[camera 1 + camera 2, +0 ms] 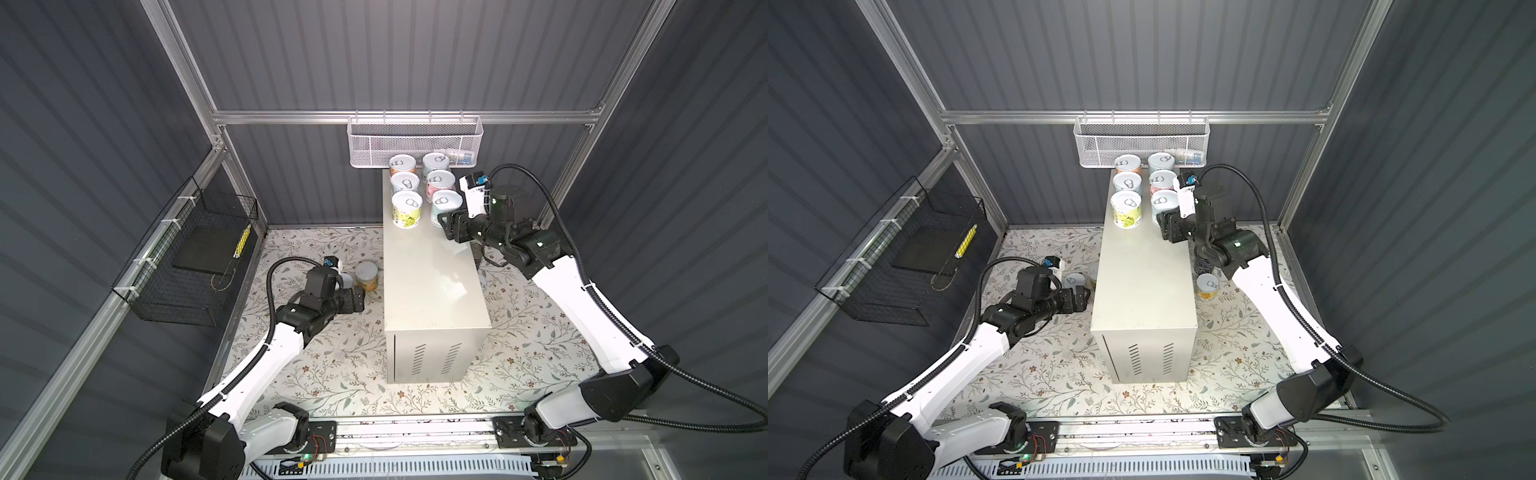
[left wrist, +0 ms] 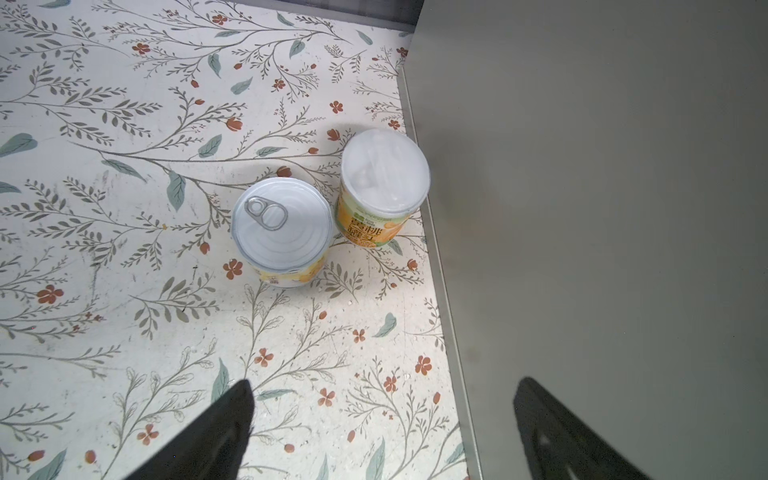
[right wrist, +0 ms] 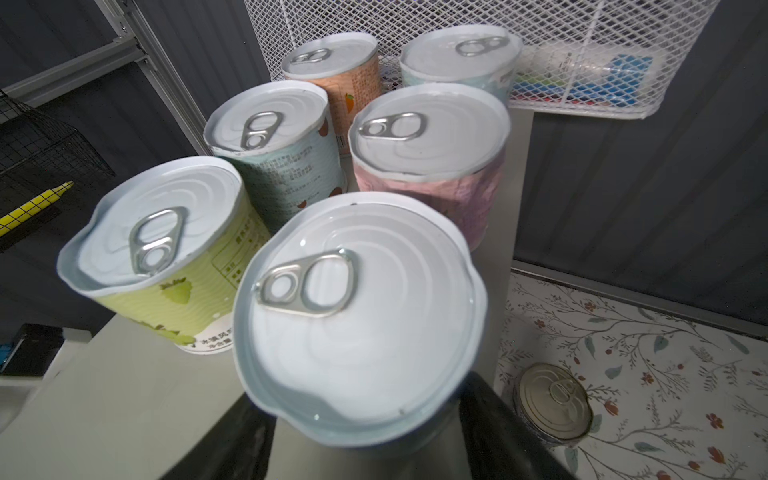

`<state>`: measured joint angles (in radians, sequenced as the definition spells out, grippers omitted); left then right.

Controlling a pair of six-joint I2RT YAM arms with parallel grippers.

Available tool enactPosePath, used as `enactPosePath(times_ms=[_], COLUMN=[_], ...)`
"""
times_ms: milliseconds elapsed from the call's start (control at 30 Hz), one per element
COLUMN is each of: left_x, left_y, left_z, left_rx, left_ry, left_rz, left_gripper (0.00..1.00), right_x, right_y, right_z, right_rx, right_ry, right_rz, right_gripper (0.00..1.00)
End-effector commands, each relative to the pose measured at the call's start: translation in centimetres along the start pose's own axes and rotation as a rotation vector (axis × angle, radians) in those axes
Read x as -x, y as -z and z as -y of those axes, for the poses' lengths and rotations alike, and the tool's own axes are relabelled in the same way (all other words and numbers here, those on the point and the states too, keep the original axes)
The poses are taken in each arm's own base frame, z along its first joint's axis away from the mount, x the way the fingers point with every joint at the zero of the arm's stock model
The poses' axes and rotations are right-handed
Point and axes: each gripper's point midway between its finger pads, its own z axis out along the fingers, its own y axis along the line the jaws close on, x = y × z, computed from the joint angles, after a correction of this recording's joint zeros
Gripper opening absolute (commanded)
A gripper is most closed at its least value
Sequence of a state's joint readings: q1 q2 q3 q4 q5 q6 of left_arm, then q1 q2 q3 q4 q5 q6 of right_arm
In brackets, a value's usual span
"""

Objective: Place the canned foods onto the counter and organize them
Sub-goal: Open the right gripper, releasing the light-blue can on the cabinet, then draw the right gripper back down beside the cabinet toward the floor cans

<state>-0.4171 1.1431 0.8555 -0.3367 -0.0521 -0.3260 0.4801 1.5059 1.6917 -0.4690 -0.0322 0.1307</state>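
Several canned foods stand in two rows at the far end of the beige counter (image 1: 432, 291) (image 1: 1142, 291). My right gripper (image 1: 446, 222) (image 3: 363, 399) is part open around the nearest light-blue can (image 1: 445, 203) (image 3: 357, 316), which rests on the counter beside a green-yellow can (image 1: 407, 210) (image 3: 166, 257). My left gripper (image 1: 357, 299) (image 2: 384, 386) hangs open and empty over the floral mat, left of the counter (image 2: 602, 208). Ahead of it stand two orange-yellow cans, a pull-tab one (image 2: 282, 232) and one against the counter (image 2: 382, 187) (image 1: 366, 276).
On the mat right of the counter stand an orange can (image 1: 1207, 286) and a darker can (image 3: 552, 401) under my right arm. A white mesh basket (image 1: 415, 141) hangs on the back wall just behind the cans. A black wire basket (image 1: 187, 266) hangs on the left wall.
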Motion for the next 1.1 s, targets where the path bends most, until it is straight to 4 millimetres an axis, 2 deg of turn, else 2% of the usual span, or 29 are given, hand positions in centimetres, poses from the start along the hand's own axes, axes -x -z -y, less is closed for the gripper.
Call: enactPosePath(times_ms=[0,167,300,433,567,633,700,867,900,1067], left_x=[-0.6,-0.7,-0.6,-0.4,-0.2,0.2,0.6,1.4,1.3,0.1], left_y=[-0.4,-0.5,-0.4,-0.4,-0.7,-1.0,-1.3,-1.5,-1.6,-2.6], left_z=[-0.4,-0.4,-0.5,-1.3,-2.5,-3.0,-3.1,-3.7,-3.7,-2.9], left_rx=[0.014,0.018,0.024,0.067,0.134,0.155,0.151,0.16,0.163,0.139], left_ry=[-0.019,-0.02,-0.019,-0.004,0.025,0.032,0.045,0.107,0.116,0.073], left_rz=[-0.014,-0.015,-0.013,-0.003,0.026,0.07,0.132,0.22,0.213,0.09], left_gripper=[0.99,0.99,1.0,0.99,1.0,0.99,1.0,0.99,0.99,0.99], right_x=[0.8,1.2,1.7,2.4,3.2,3.3,2.7,0.2,-0.1,-5.0], right_y=[-0.1,-0.1,0.8,2.9,6.4,8.2,9.5,12.2,13.3,13.5], right_z=[-0.4,-0.3,-0.2,-0.4,-0.1,0.8,1.2,3.7,4.1,6.2], right_rx=[0.023,0.017,0.009,0.014,-0.012,-0.057,-0.076,-0.169,-0.178,-0.193], right_ry=[-0.012,-0.016,-0.013,-0.009,-0.031,-0.06,-0.054,-0.141,-0.167,-0.24], right_rz=[0.016,0.025,0.035,0.07,0.127,0.152,0.159,0.144,0.17,0.14], right_gripper=[0.69,0.7,0.72,0.76,0.88,0.9,0.92,0.96,0.96,0.99])
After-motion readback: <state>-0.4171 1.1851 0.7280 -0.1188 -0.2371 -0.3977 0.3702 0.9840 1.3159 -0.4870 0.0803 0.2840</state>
